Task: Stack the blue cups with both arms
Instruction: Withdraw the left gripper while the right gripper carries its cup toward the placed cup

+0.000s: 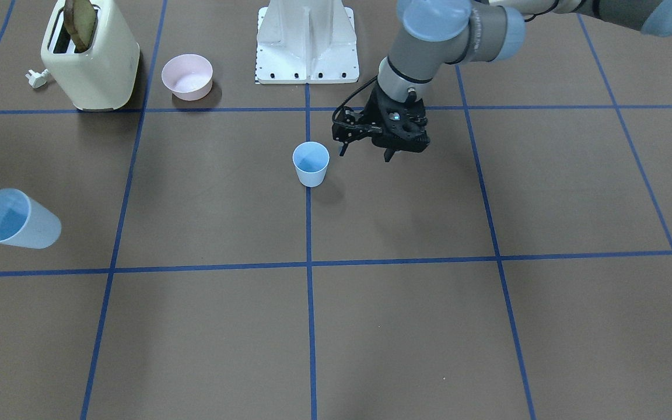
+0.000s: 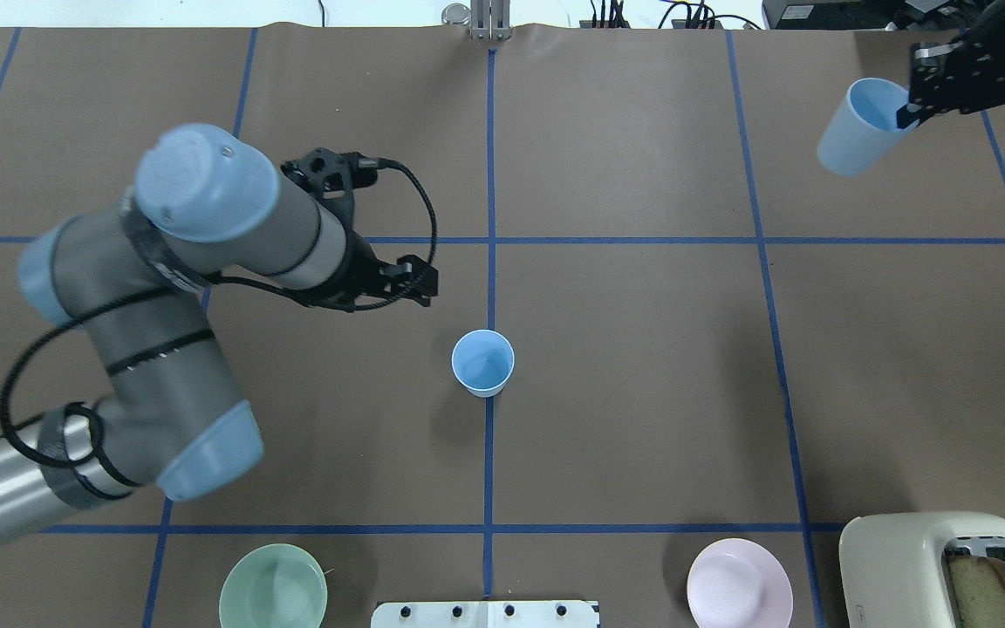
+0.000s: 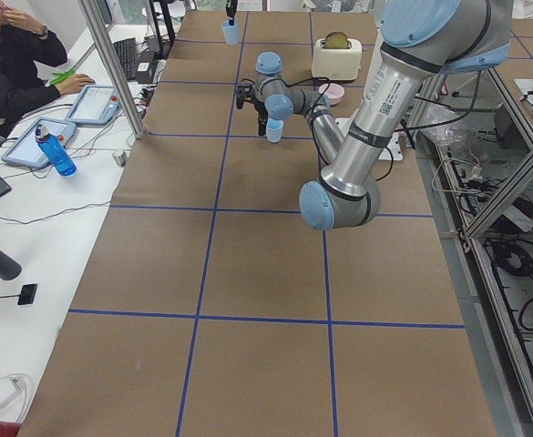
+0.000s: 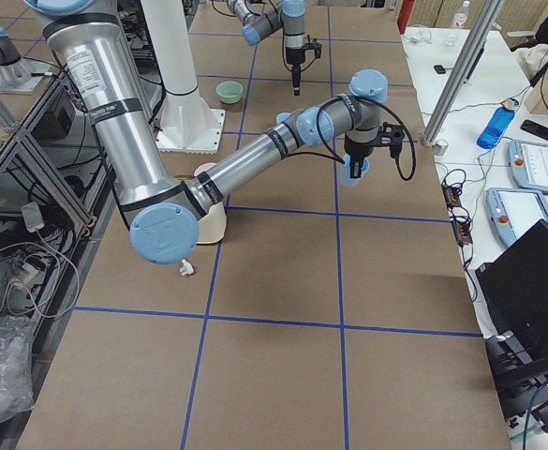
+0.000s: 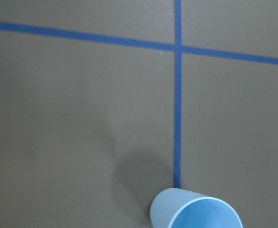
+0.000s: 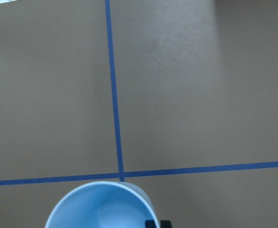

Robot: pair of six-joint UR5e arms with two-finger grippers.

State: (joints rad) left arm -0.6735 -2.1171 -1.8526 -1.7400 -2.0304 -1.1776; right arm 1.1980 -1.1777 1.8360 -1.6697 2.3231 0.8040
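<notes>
One blue cup stands upright on the middle blue line; it also shows in the overhead view and at the bottom of the left wrist view. My left gripper hangs open and empty just beside it, on the robot's left, apart from it. My right gripper is shut on the rim of the second blue cup and holds it tilted above the table's far right part. That cup shows at the front view's left edge and in the right wrist view.
A cream toaster with a bread slice and a pink bowl stand near the white base mount on the robot's right. A green bowl sits near the base on its left. Operators' desks line the far edge.
</notes>
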